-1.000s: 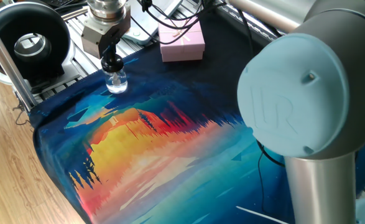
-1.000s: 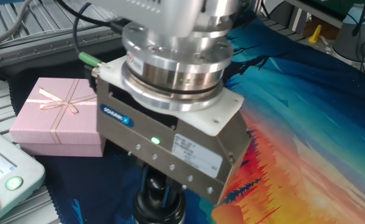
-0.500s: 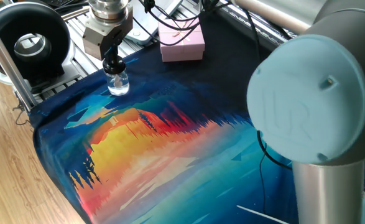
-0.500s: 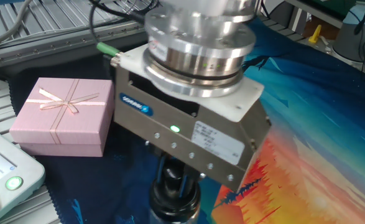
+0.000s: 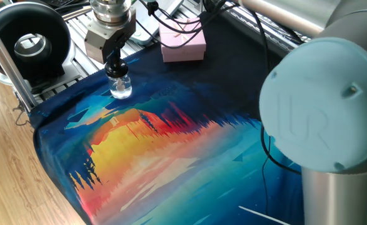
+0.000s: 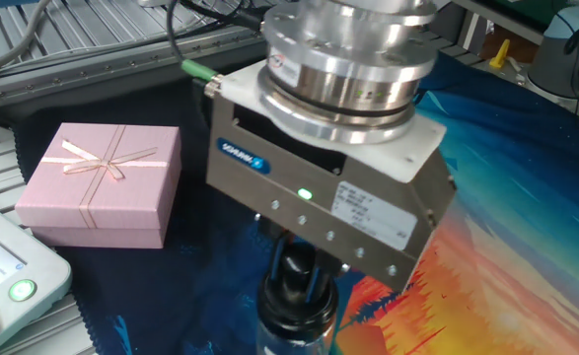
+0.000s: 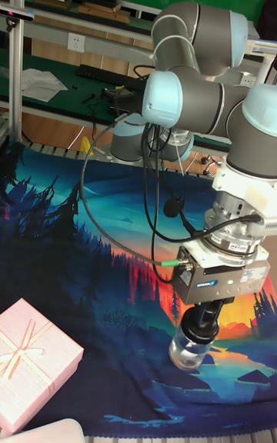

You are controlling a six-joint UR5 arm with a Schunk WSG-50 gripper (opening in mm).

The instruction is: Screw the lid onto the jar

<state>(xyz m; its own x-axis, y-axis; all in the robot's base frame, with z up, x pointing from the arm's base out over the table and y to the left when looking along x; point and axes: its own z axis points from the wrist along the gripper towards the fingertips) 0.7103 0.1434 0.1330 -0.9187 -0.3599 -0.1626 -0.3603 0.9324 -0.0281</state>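
- the gripper [image 5: 114,60] has its two dark fingers [image 7: 206,312] closed in on the black lid [image 6: 297,286], which sits on the neck of the small clear glass jar [image 5: 120,88].
- the jar hangs upright by its lid above the printed sunset cloth [image 5: 170,150], near its upper left corner in the one fixed view, well apart from the pink gift box [image 6: 102,182].
- over the last second the gripper body has moved sideways: in the other fixed view the housing with the green status light [image 6: 306,195] has swung rightward across the picture, and the blue label has moved with it.
- the jar and lid have also drifted a little to the right and down in the one fixed view, so the whole stack seems to move slightly above the cloth with the gripper.
- my reading: this is a carrying move, with the jar held by its lid; the task looks to be midway to late.
- the pictures do not show how tightly the lid is screwed on.
- risk, as a judgement: nothing holds the jar, so it may spin or creep rather than take the thread.
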